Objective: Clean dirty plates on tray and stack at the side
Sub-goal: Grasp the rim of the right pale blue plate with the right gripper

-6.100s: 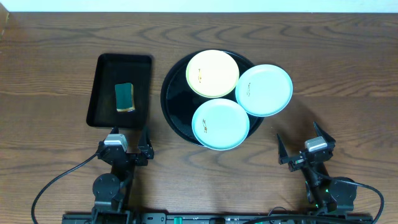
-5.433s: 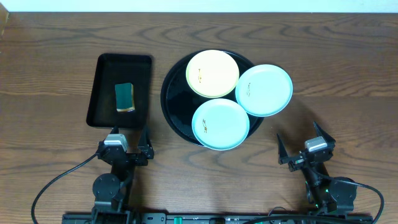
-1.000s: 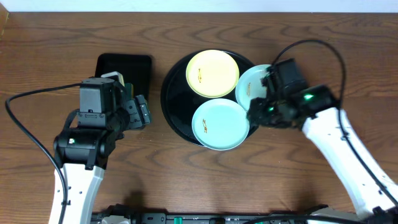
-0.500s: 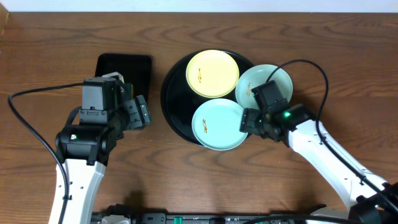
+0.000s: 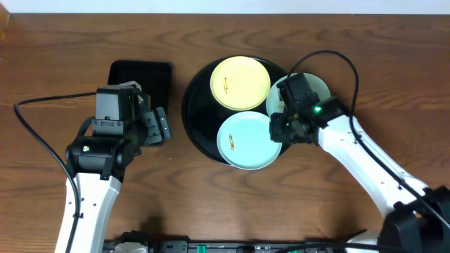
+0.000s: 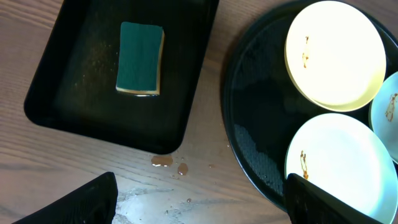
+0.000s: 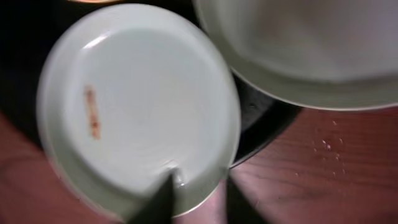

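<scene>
Three plates [image 5: 240, 82] on the round tray [image 5: 195, 105], near mint plate [image 5: 242, 144] at its 5 o'clock. At that plate's 3 o'clock rim, right end effector [image 5: 276, 131], apparently pinching it. Well off toward 9 o'clock, left end effector [image 5: 159, 126], spread wide.

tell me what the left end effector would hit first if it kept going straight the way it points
Most likely the brown wooden table, by the small wet drops between the rectangular black tray and the large round glossy black tray, though depth is unclear.
</scene>
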